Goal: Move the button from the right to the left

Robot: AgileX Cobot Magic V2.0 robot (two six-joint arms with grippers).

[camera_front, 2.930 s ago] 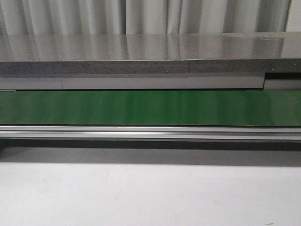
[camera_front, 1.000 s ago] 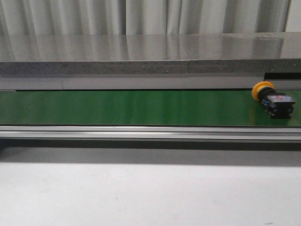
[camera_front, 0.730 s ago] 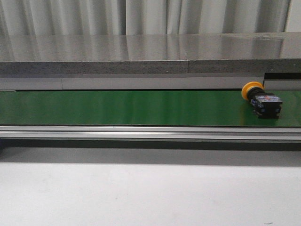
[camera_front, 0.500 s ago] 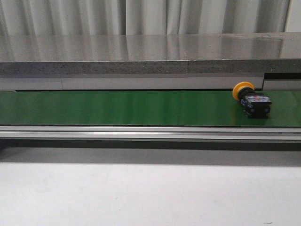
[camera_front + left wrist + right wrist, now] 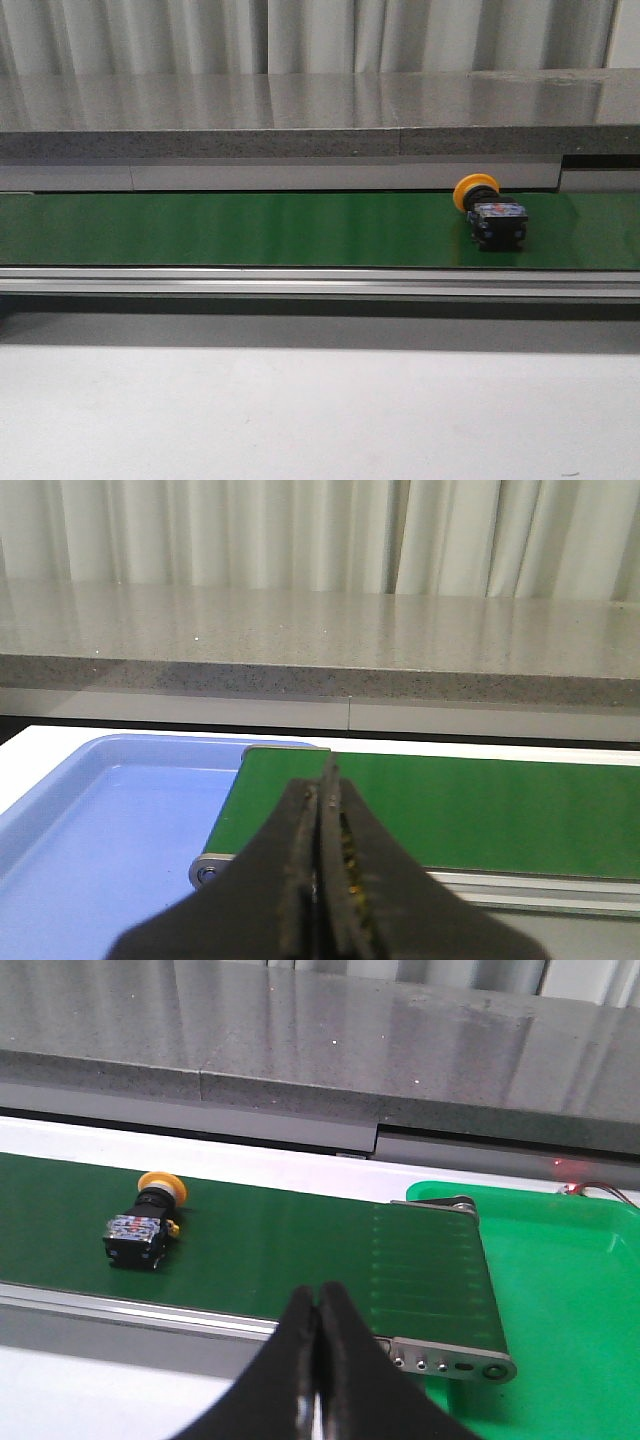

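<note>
The button [image 5: 488, 212] lies on its side on the green belt [image 5: 250, 228], right of the middle, its yellow-orange cap toward the far edge and its black body toward me. It also shows in the right wrist view [image 5: 143, 1225]. My right gripper [image 5: 318, 1300] is shut and empty, on the near side of the belt by its right end, apart from the button. My left gripper [image 5: 322, 780] is shut and empty, near the belt's left end. Neither gripper shows in the front view.
A blue tray [image 5: 90, 820] sits past the belt's left end. A green tray [image 5: 560, 1290] sits past the right end. A grey stone ledge [image 5: 300, 110] runs behind the belt. A metal rail [image 5: 300, 282] runs along its front, with white table [image 5: 300, 410] below.
The button came into view at the belt's right end and has ridden leftward along the belt. The belt held nothing in the earliest frame.
</note>
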